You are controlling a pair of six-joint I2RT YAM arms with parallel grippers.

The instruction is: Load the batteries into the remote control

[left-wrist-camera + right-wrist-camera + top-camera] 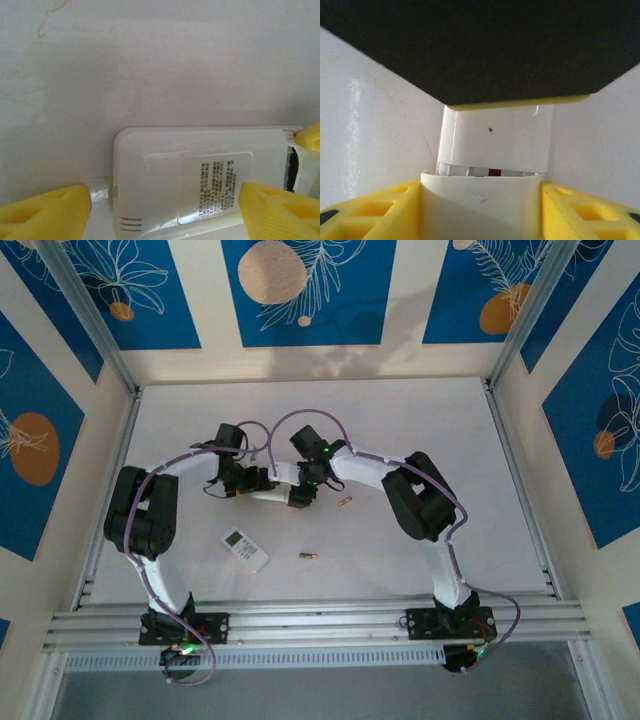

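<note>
From above, the remote control (pixel 272 496) lies on the table between both arms. One battery (pixel 344 503) sits near it on the right arm's side, and a second battery (pixel 308 556) lies basewards of it, by a spare remote (pixel 245 548). The left wrist view shows my left gripper (pixel 165 220) spread over the remote control's labelled back, gripping nothing. The right wrist view adds my right gripper (pixel 480 210) clenched on the remote control's battery cover. The batteries look light, slick and prone to rolling, so I'd pinch mid-barrel.

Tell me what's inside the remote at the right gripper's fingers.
Through the gap in the remote, white ribs and one small dark-brown patch show; the white piece in front hides the rest.
</note>
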